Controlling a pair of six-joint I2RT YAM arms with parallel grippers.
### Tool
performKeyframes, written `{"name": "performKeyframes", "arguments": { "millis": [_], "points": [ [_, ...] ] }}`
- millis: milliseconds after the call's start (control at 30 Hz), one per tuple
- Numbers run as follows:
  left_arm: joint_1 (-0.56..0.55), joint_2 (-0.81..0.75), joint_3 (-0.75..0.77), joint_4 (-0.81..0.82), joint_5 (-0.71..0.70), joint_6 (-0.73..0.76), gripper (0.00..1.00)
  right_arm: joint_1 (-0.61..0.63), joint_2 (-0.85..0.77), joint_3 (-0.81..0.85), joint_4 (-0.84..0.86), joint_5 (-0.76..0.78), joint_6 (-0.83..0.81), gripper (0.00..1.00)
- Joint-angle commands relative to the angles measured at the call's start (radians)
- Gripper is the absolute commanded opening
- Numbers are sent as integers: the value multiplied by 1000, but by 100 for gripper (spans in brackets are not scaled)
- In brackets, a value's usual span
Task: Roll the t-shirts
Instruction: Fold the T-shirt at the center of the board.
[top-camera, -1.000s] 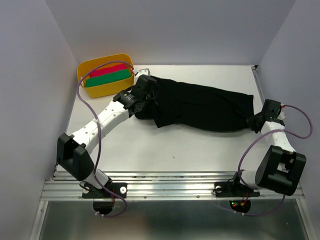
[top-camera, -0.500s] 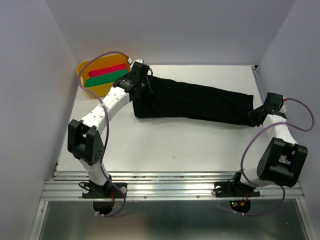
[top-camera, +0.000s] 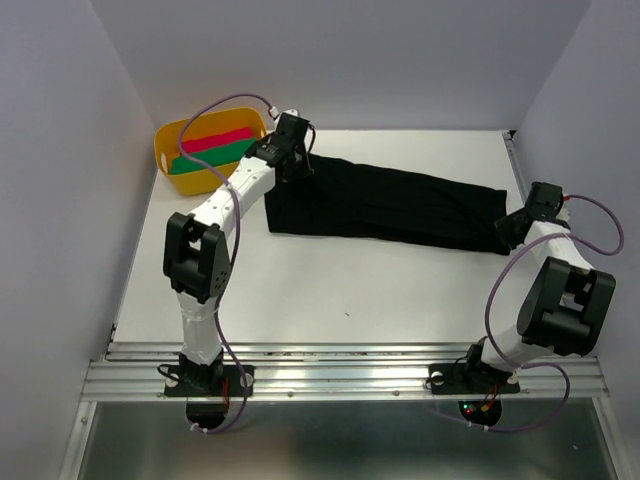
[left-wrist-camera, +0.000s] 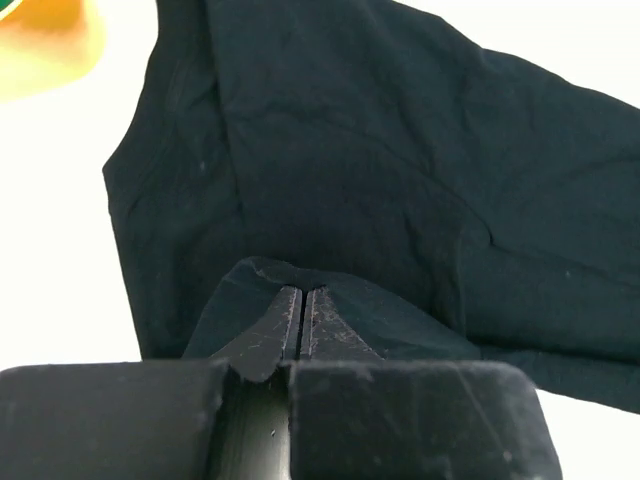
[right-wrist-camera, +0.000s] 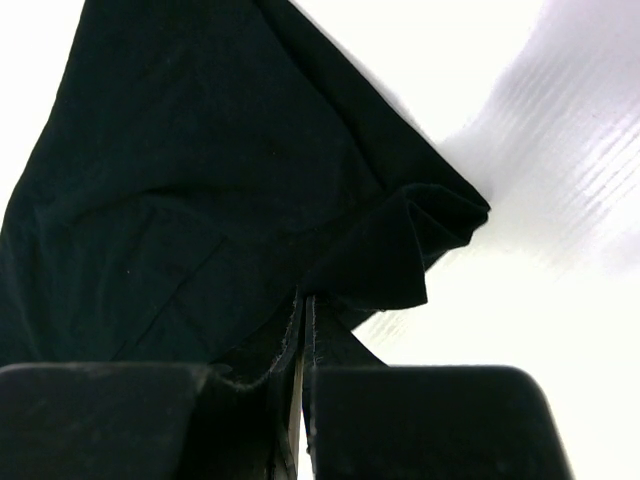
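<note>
Across the middle of the overhead view, a black t-shirt (top-camera: 385, 208) lies on the white table (top-camera: 350, 285). It is drawn out into a long, narrow band that runs from the upper left toward the right side of the frame, sloping slightly downward. Its left end is wider and squared off, and its right end tapers near the table's right edge. The left claw (top-camera: 300, 163) sits at the band's upper left corner and the right claw (top-camera: 508, 232) at its far right tip, so the cloth spans between them.

From the left wrist camera, the two dark fingers (left-wrist-camera: 268, 338) are pressed together with only a thin seam between them. A small peak of black fabric is pinched at their tips. The rest of the shirt spreads toward the top and right of that frame, creased and lying flat.

From the right wrist camera, the right claw is likewise clamped on the shirt, gripping a bunched fold at the cloth's end. White table shows on the right of that frame.

At the upper left of the overhead view, near the shirt's left end, stands a yellow tub (top-camera: 185, 182). It holds a red cloth (top-camera: 215, 138) and a green cloth (top-camera: 212, 155), side by side. The left arm passes in front of the tub's right side.
</note>
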Motion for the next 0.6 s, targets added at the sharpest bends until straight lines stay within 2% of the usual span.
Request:
{"name": "performKeyframes", "arguments": {
  "millis": [0,567],
  "points": [
    [5,27,97,20,-12,36,0,-7,26,56,55,-11,15,1],
    [8,262,370,-26,-6,75,0,-7,84,59,79,-16,29,1]
  ]
}}
